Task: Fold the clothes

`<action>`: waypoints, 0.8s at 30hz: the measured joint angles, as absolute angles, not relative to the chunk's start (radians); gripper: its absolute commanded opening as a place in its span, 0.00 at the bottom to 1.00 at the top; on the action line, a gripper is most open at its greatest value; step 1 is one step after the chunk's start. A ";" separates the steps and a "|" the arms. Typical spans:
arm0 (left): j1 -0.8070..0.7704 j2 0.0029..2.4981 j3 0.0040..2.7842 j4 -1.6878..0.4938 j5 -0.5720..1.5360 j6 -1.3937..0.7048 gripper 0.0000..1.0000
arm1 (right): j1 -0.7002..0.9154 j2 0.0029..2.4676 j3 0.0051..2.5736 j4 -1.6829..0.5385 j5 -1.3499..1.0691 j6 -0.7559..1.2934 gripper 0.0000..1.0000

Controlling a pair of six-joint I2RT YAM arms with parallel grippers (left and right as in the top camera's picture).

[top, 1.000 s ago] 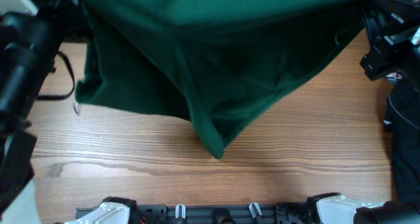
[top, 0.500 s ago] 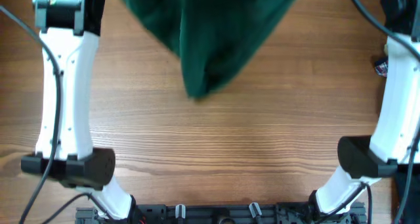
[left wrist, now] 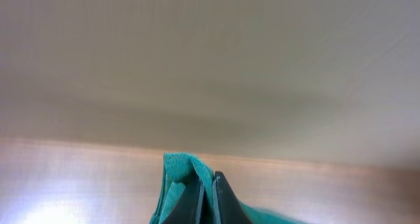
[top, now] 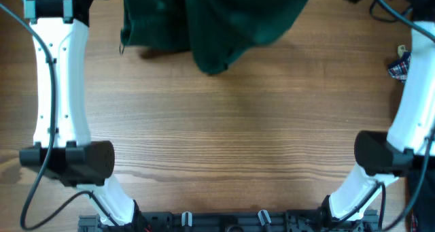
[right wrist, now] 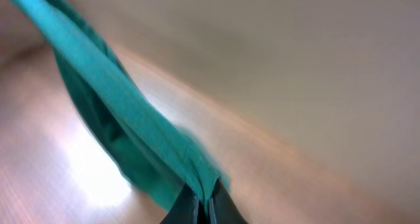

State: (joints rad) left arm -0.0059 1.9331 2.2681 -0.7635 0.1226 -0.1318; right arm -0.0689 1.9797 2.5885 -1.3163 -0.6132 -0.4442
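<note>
A dark green garment (top: 217, 21) hangs at the far edge of the table in the overhead view, its lowest fold reaching the wood near the middle. Both arms stretch to the far side; their grippers are out of the overhead view. In the left wrist view my left gripper (left wrist: 205, 199) is shut on a bunched edge of the green garment (left wrist: 178, 175). In the right wrist view my right gripper (right wrist: 202, 207) is shut on another edge of the garment (right wrist: 111, 106), which stretches away to the upper left.
The wooden table (top: 224, 137) spans the overhead view. The left arm (top: 58, 89) and right arm (top: 411, 103) stand along the sides. A plaid cloth (top: 399, 65) lies at the right edge. A wall fills the background of both wrist views.
Both arms have carried the garment away from the camera to the far edge. Its hanging fold has dropped and spread a little wider on the left since half a second ago.
</note>
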 measured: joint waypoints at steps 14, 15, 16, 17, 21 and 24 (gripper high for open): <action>0.028 2.019 2.267 -0.924 0.020 -0.131 0.04 | -0.089 2.130 2.587 -1.432 -0.588 -0.501 0.04; 0.027 2.019 2.267 -0.928 0.026 -0.131 0.04 | -0.083 2.130 2.587 -1.446 -0.590 -0.498 0.06; 0.025 2.019 2.267 -0.930 0.028 -0.131 0.04 | -0.075 2.130 2.587 -1.453 -0.591 -0.487 0.08; 0.023 2.019 2.267 -0.931 0.031 -0.131 0.04 | -0.065 2.130 2.587 -1.457 -0.592 -0.466 0.10; 0.005 2.019 2.267 -0.933 0.035 -0.131 0.04 | -0.011 2.130 2.524 -1.435 -0.603 -0.282 0.30; -0.014 2.019 2.267 -0.936 0.036 -0.131 0.04 | 0.040 2.139 2.336 -1.335 -0.606 -0.155 0.49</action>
State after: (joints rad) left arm -0.0135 2.0193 2.2669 -0.9356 0.0357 -0.1314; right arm 0.0402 2.1387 2.3356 -1.3354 -0.6060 -0.1551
